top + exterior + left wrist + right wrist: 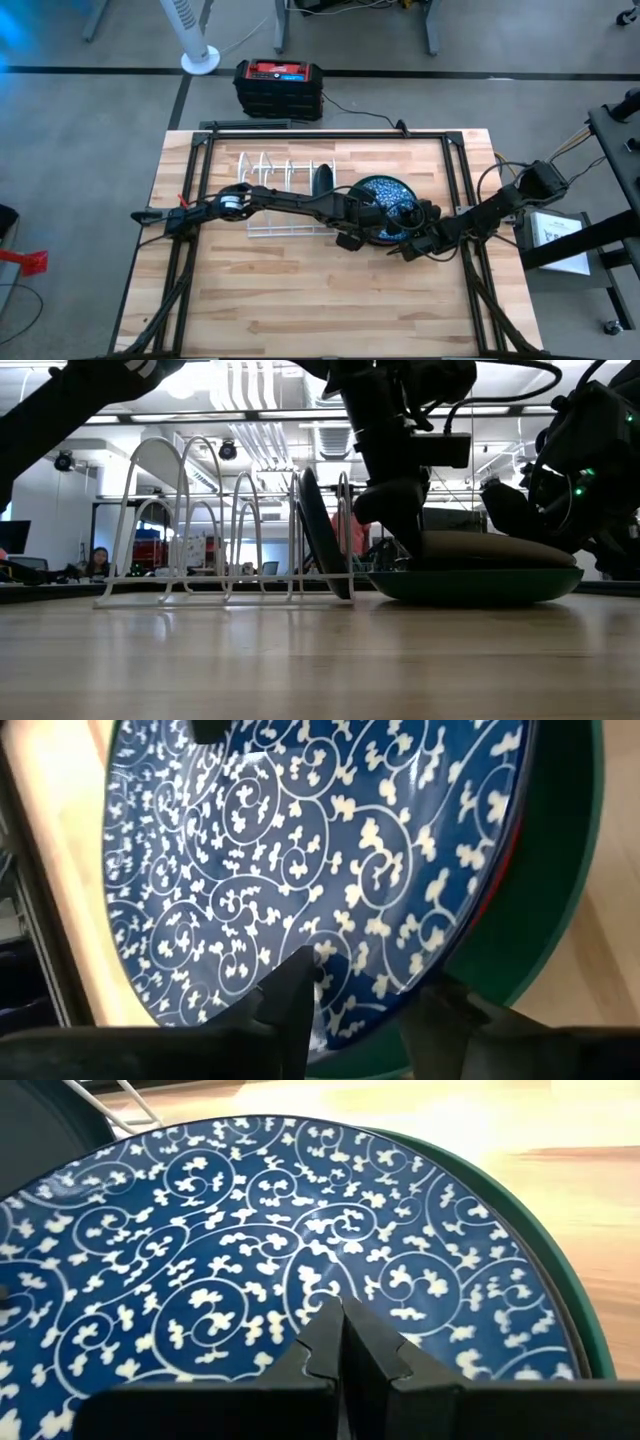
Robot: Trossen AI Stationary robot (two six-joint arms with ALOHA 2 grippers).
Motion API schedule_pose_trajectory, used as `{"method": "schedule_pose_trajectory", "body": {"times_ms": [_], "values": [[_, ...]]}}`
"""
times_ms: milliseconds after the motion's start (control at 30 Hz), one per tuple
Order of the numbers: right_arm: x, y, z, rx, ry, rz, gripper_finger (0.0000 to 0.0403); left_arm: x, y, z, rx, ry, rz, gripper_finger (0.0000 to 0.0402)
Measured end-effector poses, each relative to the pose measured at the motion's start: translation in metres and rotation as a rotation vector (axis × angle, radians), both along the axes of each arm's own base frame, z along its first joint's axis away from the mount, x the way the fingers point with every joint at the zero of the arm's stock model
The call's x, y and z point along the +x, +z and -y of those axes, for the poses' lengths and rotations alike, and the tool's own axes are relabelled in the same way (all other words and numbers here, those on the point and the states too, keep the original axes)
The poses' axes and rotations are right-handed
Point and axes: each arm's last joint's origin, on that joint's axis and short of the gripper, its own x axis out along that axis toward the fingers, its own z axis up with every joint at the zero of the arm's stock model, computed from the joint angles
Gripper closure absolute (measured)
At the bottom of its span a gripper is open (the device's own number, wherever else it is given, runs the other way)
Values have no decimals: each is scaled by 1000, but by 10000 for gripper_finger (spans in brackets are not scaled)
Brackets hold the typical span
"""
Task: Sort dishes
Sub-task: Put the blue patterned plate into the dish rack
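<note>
A stack of dishes sits right of the table's middle. Its top is a blue plate with a white scroll pattern (390,195) (200,1250). A red edge (497,880) shows under it, and a green plate (480,586) (560,870) is at the bottom. One dark plate (322,183) (322,535) stands on edge in the white wire rack (275,170). My left gripper (370,988) (366,218) reaches in from the left and is closing on the blue plate's rim. My right gripper (345,1320) (412,243) is shut at the stack's near right edge, its tips over the blue plate. My left gripper has the blue plate's rim (388,995) between its two fingers on the stack's near left side. One finger (298,982) is on the patterned upper face and the other (442,1010) is outside the rim. It slants down from the table's left. The plate is tilted, its left side raised off the stack. My right gripper's shut tips are over the blue plate's near right rim (420,1355); whether they touch it I cannot tell.
The rack's empty wire hoops (170,520) stand left of the dark plate. Black frame rails (195,200) run along the table's left, right and far sides. A black and red box (278,85) sits beyond the far edge. Bare wood (300,300) lies toward the near edge.
</note>
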Motion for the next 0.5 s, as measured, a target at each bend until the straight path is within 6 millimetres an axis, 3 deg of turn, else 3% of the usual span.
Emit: {"method": "schedule_pose_trajectory", "body": {"times_ms": [333,500], "values": [[1,1,0,-13,9,-1,403,1,2,6,81,-12,7,357],[2,2,0,-12,11,5,403,2,3,11,83,-27,11,364]]}}
